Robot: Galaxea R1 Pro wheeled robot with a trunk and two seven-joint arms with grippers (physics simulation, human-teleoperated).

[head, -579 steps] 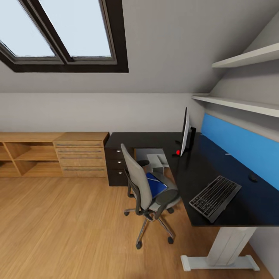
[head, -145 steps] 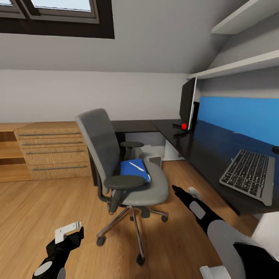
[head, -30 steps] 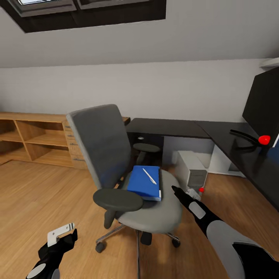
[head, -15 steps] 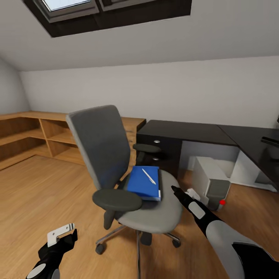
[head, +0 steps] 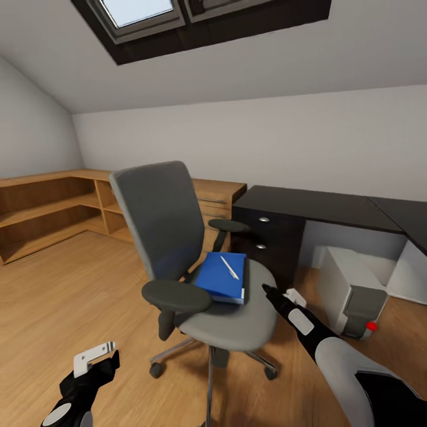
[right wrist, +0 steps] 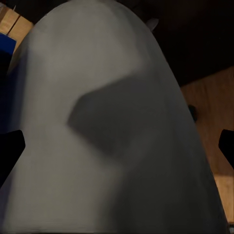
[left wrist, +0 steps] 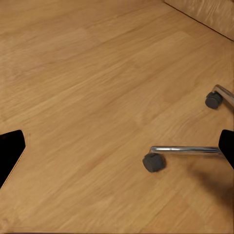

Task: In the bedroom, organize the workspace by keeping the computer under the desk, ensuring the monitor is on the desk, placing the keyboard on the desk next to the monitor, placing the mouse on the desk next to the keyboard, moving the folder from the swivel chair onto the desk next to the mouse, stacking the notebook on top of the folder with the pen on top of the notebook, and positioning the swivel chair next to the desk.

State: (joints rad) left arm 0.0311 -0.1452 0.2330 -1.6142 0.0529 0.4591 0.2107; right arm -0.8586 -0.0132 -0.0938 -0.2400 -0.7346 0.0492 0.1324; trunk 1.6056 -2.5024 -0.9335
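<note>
1. At the centre of the head view, the swivel chair (head: 196, 261) is set on the wood plank floor (head: 71, 296), its grey back turned toward the left and its seat facing the desk (head: 320, 204).
2. On the chair seat, the folder (head: 222, 277) is laid flat, and the pen (head: 229, 267) is seen lying across its top; whether a notebook lies between them cannot be told.
3. Under the desk, to the right of the black drawer unit (head: 268, 240), the computer (head: 353, 290) is stood on the floor, a red dot showing at its front.
4. Along the left wall, a light wood shelf cabinet (head: 65, 207) is placed.
5. Overhead, a dark-framed skylight (head: 196, 18) is set into the sloped ceiling.
6. Low at the left, the left gripper (head: 95, 359) is held over bare floor; in the left wrist view its fingers (left wrist: 9, 151) are seen spread wide, with a chrome base leg and castor (left wrist: 153, 162) between them, untouched.
7. Just beside the seat's right edge, the right gripper (head: 279, 296) is pointed toward the folder; in the right wrist view its fingers (right wrist: 9, 148) are seen parted, nothing grasped, with the grey seat (right wrist: 112, 146) close before them.
</note>
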